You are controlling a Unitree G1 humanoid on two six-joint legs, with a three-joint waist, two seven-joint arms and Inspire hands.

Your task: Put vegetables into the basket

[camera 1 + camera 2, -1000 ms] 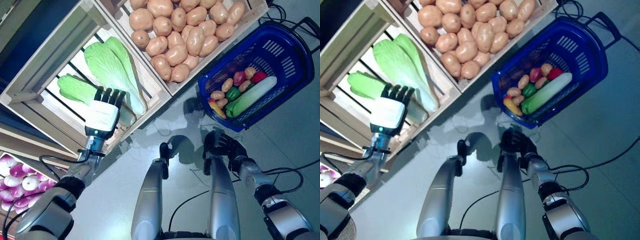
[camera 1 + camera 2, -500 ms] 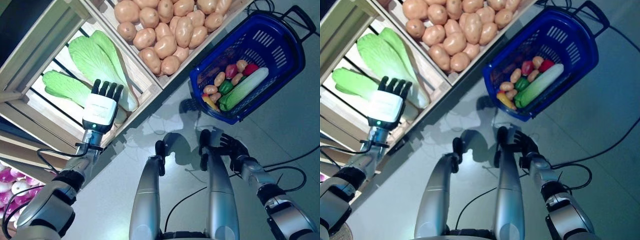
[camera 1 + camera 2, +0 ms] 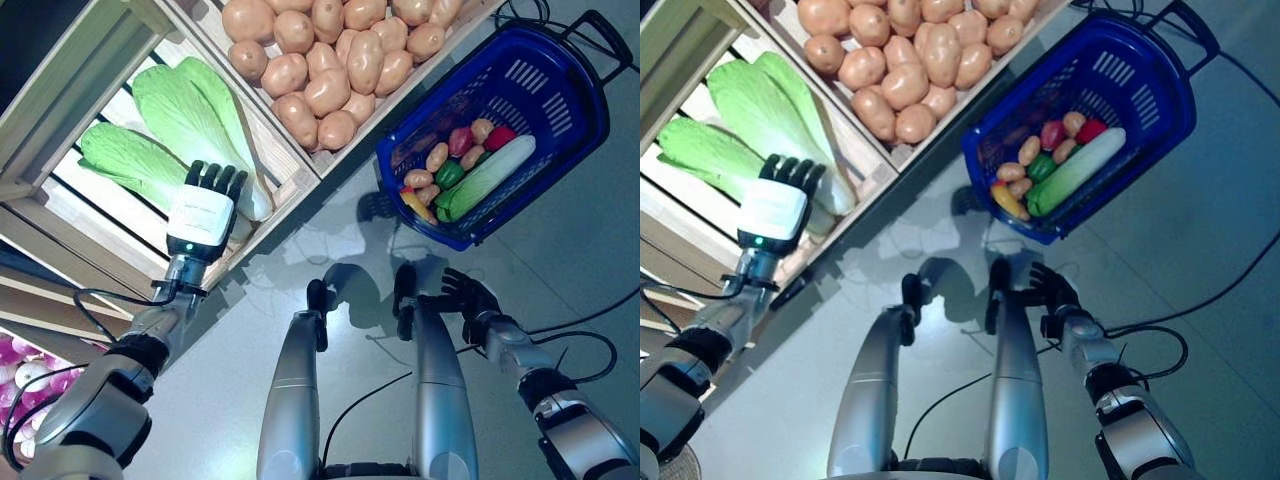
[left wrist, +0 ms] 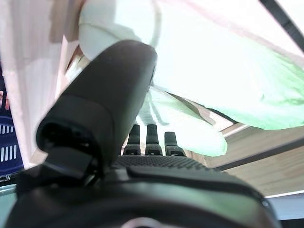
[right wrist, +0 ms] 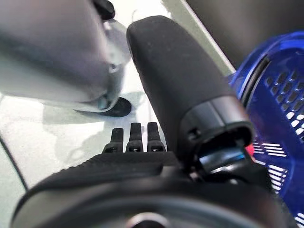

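Observation:
Two green leafy cabbages lie in a wooden crate [image 3: 70, 215]: one cabbage [image 3: 190, 115] near the crate's right wall, the other cabbage [image 3: 125, 162] further left. My left hand [image 3: 205, 208] hovers open over the crate's front edge, fingertips at the white stem end of the nearer cabbage [image 4: 199, 80], holding nothing. The blue basket [image 3: 560, 110] stands on the floor at the right with a leafy cabbage, small potatoes and red and green peppers inside. My right hand [image 3: 465, 295] hangs low by the floor, open and empty, below the basket.
A second wooden crate [image 3: 345, 55] full of potatoes sits between the cabbage crate and the basket. Purple-white onions [image 3: 20, 365] show at the lower left. Grey floor [image 3: 590, 260] spreads around the basket.
The camera has shifted a little. My left hand has crept slightly toward the nearer cabbage's stem. The right hand has moved a bit sideways.

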